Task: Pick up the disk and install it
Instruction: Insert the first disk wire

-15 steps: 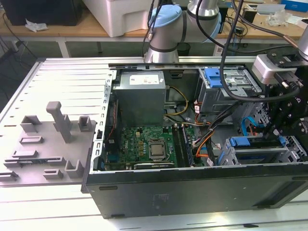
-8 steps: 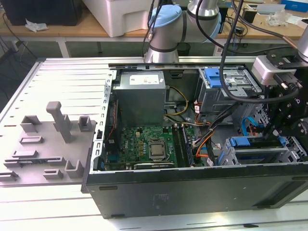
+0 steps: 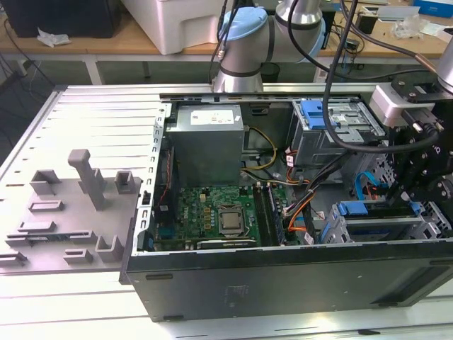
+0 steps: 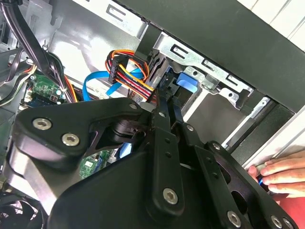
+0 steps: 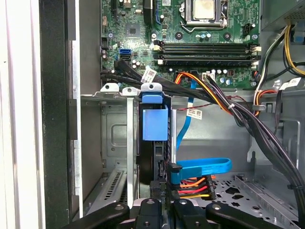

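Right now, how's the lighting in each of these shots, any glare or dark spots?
Exterior view: even light, dark around the gripper. Second wrist view: bright glare on the bare metal wall, the gripper near-black in front. First wrist view: motherboard well lit, the disk sits in a shaded bay.

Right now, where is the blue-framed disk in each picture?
Exterior view: disk in the nearer bay, exterior view's right.
First wrist view: disk standing on edge in that bay.
Second wrist view: disk beyond the coloured wires.
Shared landmark: the blue flat cable.
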Controlling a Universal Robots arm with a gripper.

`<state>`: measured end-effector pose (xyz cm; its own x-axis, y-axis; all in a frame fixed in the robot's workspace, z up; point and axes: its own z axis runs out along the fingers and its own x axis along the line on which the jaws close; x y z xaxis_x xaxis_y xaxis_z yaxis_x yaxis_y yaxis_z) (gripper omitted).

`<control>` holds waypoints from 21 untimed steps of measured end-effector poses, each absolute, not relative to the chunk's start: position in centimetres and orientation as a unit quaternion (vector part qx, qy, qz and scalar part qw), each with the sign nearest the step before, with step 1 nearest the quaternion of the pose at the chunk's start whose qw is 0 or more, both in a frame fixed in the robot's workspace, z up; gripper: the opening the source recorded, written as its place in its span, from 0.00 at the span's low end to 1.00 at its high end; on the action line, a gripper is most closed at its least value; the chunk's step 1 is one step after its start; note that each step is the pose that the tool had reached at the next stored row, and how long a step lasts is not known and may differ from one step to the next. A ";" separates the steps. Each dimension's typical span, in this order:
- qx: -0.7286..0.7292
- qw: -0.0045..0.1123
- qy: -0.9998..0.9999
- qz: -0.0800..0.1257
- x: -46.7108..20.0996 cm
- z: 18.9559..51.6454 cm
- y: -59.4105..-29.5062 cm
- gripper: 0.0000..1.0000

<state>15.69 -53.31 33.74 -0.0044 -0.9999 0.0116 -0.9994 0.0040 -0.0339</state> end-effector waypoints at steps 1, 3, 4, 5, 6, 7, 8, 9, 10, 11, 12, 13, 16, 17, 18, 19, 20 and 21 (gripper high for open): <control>-0.705 0.008 0.708 -0.016 15.7 33.7 -53.3 0.17; -0.706 0.008 0.708 -0.016 15.7 33.7 -53.3 0.17; -0.706 0.008 0.708 -0.016 15.7 33.7 -53.3 0.17; -0.706 0.008 0.708 -0.016 15.7 33.7 -53.3 0.17; -0.705 0.008 0.708 -0.016 15.7 33.7 -53.3 0.17; -0.705 0.008 0.708 -0.016 15.7 33.7 -53.3 0.18; -0.705 0.008 0.708 -0.016 15.7 33.7 -53.3 0.18; -0.706 0.008 0.708 -0.016 15.7 33.7 -53.3 0.18; -0.705 0.008 0.708 -0.016 15.7 33.7 -53.3 0.24; -0.705 0.008 0.708 -0.016 15.7 33.7 -53.3 0.30; -0.706 0.008 0.708 -0.016 15.7 33.7 -53.3 0.30; -0.705 0.008 0.708 -0.016 15.7 33.7 -53.3 0.36; -0.705 0.008 0.708 -0.016 15.7 33.9 -53.3 0.36; -0.705 0.008 0.709 -0.016 15.7 34.1 -53.3 0.36; -0.705 0.008 0.709 -0.016 15.7 34.5 -53.3 0.36; -0.705 0.008 0.709 -0.016 15.7 34.9 -53.3 0.36; -0.706 0.008 0.708 -0.016 15.7 35.1 -53.2 0.36; -0.706 0.008 0.708 -0.016 15.7 35.3 -53.2 0.36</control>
